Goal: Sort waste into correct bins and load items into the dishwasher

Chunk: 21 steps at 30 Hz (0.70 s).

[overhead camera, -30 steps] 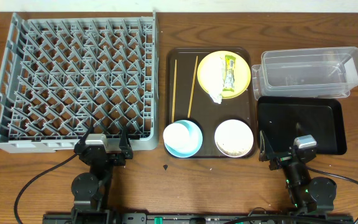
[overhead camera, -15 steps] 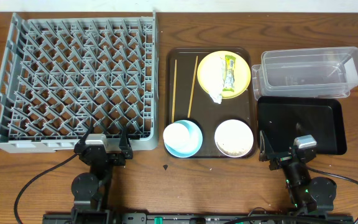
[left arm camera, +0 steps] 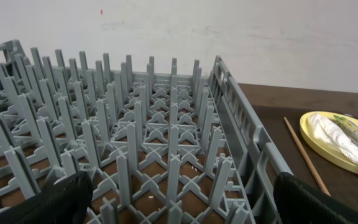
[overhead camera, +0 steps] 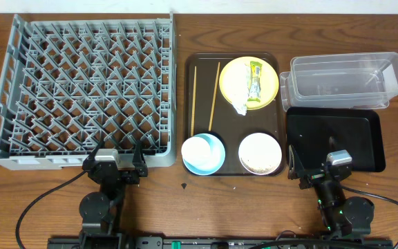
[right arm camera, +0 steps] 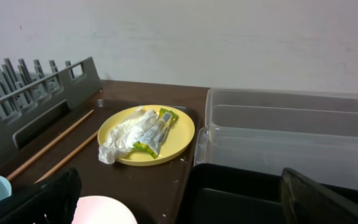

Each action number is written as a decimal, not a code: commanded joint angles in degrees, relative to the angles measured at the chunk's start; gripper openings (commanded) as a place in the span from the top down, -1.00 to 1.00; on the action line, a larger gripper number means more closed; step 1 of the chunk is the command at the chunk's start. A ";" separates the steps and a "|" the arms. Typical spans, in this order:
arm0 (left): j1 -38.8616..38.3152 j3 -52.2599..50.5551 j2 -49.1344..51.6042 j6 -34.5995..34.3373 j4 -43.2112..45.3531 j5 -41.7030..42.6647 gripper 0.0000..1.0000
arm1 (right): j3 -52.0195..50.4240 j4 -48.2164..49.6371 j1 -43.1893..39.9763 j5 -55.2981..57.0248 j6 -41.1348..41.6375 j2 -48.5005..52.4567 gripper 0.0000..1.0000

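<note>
left end effector [overhead camera: 113, 159] wide | right end effector [overhead camera: 314, 166] wide | 1 green-yellow snack wrapper [overhead camera: 255, 79], 1 crumpled white tissue [overhead camera: 235, 88] on 1 round yellow plate [overhead camera: 270, 86], bench centre, far side | 1 clear rectangular tub [overhead camera: 337, 83], 1 black rectangular tray [overhead camera: 340, 128], right edge

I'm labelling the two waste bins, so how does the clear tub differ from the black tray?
The clear tub is see-through, while the black tray is opaque. The clear tub has tall walls; the black tray is shallow. The clear tub sits at the back, the black tray in front of it. Both are rectangular, similar in footprint, and empty.
</note>
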 commanded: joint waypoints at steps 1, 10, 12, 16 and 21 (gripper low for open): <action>0.22 -0.48 0.15 -0.72 -2.56 0.59 -0.88 | -0.07 -0.24 -0.33 0.11 -0.44 -0.07 -0.98; 0.22 -0.48 0.15 -1.05 -2.64 0.00 -0.88 | -0.07 -0.24 -0.33 0.11 -0.44 -0.07 -0.99; 0.22 -0.48 0.20 -3.50 -2.62 1.14 -0.87 | -0.07 -0.22 -0.31 -0.79 0.76 -0.07 -0.98; 0.22 -0.46 0.20 -6.10 -0.61 11.67 -0.88 | -0.07 0.22 -0.31 -1.81 13.46 -0.07 -0.98; 0.22 4.00 0.24 -8.68 1.57 18.01 -0.88 | 1.68 3.28 -0.31 -5.35 16.24 -0.07 -0.99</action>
